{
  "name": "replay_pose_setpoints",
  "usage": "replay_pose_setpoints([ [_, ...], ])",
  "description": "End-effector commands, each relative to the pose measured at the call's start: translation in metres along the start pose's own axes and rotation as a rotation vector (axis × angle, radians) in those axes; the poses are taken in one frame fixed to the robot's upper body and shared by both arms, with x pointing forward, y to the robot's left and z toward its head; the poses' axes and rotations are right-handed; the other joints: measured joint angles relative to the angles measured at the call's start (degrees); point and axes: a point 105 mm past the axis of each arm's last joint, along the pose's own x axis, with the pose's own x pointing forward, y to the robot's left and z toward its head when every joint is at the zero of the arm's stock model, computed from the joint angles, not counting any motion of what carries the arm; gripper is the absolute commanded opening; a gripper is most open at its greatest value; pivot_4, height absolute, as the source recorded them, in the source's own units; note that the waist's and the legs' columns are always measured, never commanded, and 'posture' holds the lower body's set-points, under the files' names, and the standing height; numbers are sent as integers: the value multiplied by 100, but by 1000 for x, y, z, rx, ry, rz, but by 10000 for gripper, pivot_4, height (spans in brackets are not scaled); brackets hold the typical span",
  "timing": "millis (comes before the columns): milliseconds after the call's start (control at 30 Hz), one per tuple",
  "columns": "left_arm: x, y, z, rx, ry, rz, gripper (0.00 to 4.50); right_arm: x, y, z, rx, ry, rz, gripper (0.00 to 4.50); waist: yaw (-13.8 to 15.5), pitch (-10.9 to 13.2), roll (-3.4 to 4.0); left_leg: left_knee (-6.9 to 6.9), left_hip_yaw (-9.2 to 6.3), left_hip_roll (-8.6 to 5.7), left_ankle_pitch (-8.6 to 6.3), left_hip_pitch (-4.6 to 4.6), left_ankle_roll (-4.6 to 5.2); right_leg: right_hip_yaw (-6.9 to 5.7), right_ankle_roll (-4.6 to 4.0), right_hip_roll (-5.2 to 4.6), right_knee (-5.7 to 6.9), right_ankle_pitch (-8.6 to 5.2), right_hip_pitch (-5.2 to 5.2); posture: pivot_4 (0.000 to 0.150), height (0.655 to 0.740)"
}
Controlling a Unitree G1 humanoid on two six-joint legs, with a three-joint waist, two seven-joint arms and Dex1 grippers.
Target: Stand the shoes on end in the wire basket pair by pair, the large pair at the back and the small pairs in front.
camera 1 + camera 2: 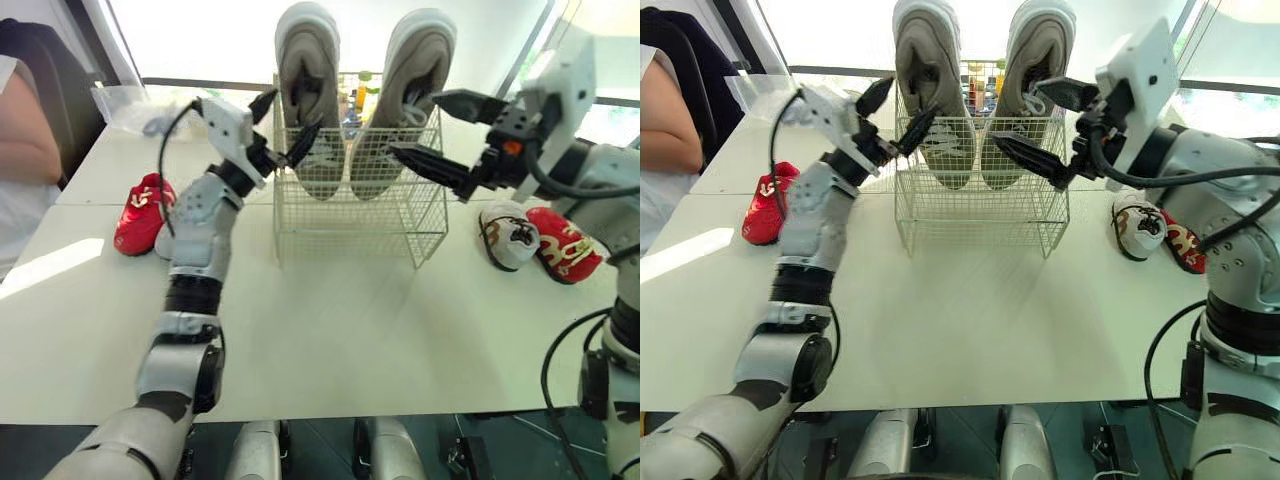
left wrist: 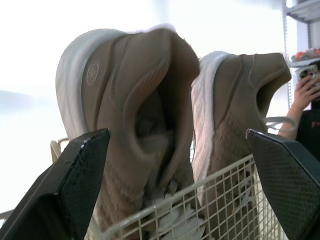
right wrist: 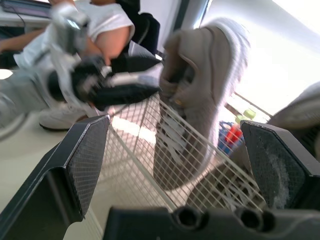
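Basket (image 1: 360,215) at 12 o'clock on worktop (image 1: 330,320). Two large shoes stand on end at its back, heels up: left one (image 1: 308,70), right one (image 1: 415,70). Front of basket bare.
Left pincer (image 1: 290,115) wide, at 9 o'clock of left large shoe, by basket rim; contact unclear.
Right pincer (image 1: 415,124) wide, at 3 o'clock of right large shoe, holding nothing.
Small red shoe (image 1: 140,213) on worktop at basket's 9 o'clock.
Small white shoe (image 1: 510,235) and second red shoe (image 1: 565,245) touching, at basket's 3 o'clock.
Person (image 1: 25,140) at worktop's 10 o'clock.
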Motion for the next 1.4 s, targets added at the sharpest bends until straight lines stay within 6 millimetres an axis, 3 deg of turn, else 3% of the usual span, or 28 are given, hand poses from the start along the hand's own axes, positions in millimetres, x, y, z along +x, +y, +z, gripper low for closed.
replay_pose_setpoints([
  [33,-12,-5,36,-67,25,-86,44739,-30,-31,-11,-17,76,-192,45000,1,0,0,0,-3,0,0,1,0,-2,0,0,-4,0,6,1500,7400],
  [167,-34,-12,51,-160,147,-215,44739,-59,-65,-58,28,255,-404,45000,-11,-1,2,0,-1,-1,-1,16,-1,-2,0,0,-9,-1,18,1500,7400],
  [267,-42,-20,58,-207,190,-277,44739,-72,-75,-81,33,341,-480,45000,0,-1,2,0,-1,-1,-1,25,-2,-2,-4,1,-9,-4,27,1500,7400],
  [400,-55,-46,63,-327,246,-437,44739,-104,-96,-150,130,507,-686,45000,-4,-2,-1,0,-1,-2,-1,27,-2,-2,-16,1,-15,-12,32,1500,7400],
  [467,-56,-49,59,-326,260,-435,44739,-111,-100,-168,169,528,-729,45000,-4,-2,1,-1,1,-2,-1,34,-2,-2,-15,2,-19,-12,40,1500,7400],
  [667,-59,-57,54,-342,278,-436,44739,-119,-99,-202,294,557,-781,45000,-31,1,6,-5,3,-3,1,40,-5,0,-13,3,-17,-11,40,1500,7400],
  [900,-58,-60,52,-334,283,-433,44739,-114,-95,-224,428,545,-794,45000,-32,1,6,-6,2,-3,1,43,-5,0,-15,3,-20,-13,44,1500,7400],
  [1033,-57,-59,50,-318,289,-431,44739,-109,-96,-229,417,556,-797,45000,-29,1,6,-7,2,-3,1,43,-5,0,-15,3,-22,-13,45,1500,7400],
  [1133,-57,-59,47,-308,294,-425,45000,-105,-97,-227,408,540,-788,36527,-32,0,7,-7,3,-3,1,43,-5,0,-15,3,-23,-13,45,1500,7400],
  [1300,-54,-56,45,-307,292,-413,45000,-100,-98,-216,385,512,-775,12362,-33,0,7,-9,3,-3,1,43,-5,0,-16,3,-24,-13,45,1500,7400],
  [1400,-51,-50,44,-325,288,-395,45000,-100,-103,-198,339,485,-773,2393,-32,1,8,-9,2,-3,0,43,-5,0,-16,3,-24,-13,44,1500,7400],
])
